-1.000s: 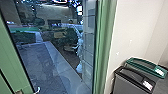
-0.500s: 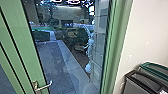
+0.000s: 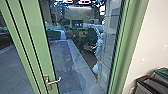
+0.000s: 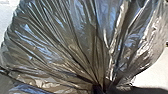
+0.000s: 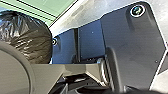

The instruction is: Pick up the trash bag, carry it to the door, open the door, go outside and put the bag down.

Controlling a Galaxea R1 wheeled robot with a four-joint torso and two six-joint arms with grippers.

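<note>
Currently, left hand [image 4: 100, 88] pinches glossy black plastic bag [image 4: 62, 45]; right hand [image 5: 112, 90], cannot tell. Green-framed glass door [image 3: 39, 37] appears shut; opening, exit, set-down remain.

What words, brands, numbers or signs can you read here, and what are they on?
None that I can read.
Dark rectangle seen through the glass: small bluish marks, too blurred to tell if they are writing.
Green door and its lever handle: no writing I can make out.
Black trash bag: shiny creases, no print I can make out.
Dark bin and green-topped bin: nothing readable.
</note>
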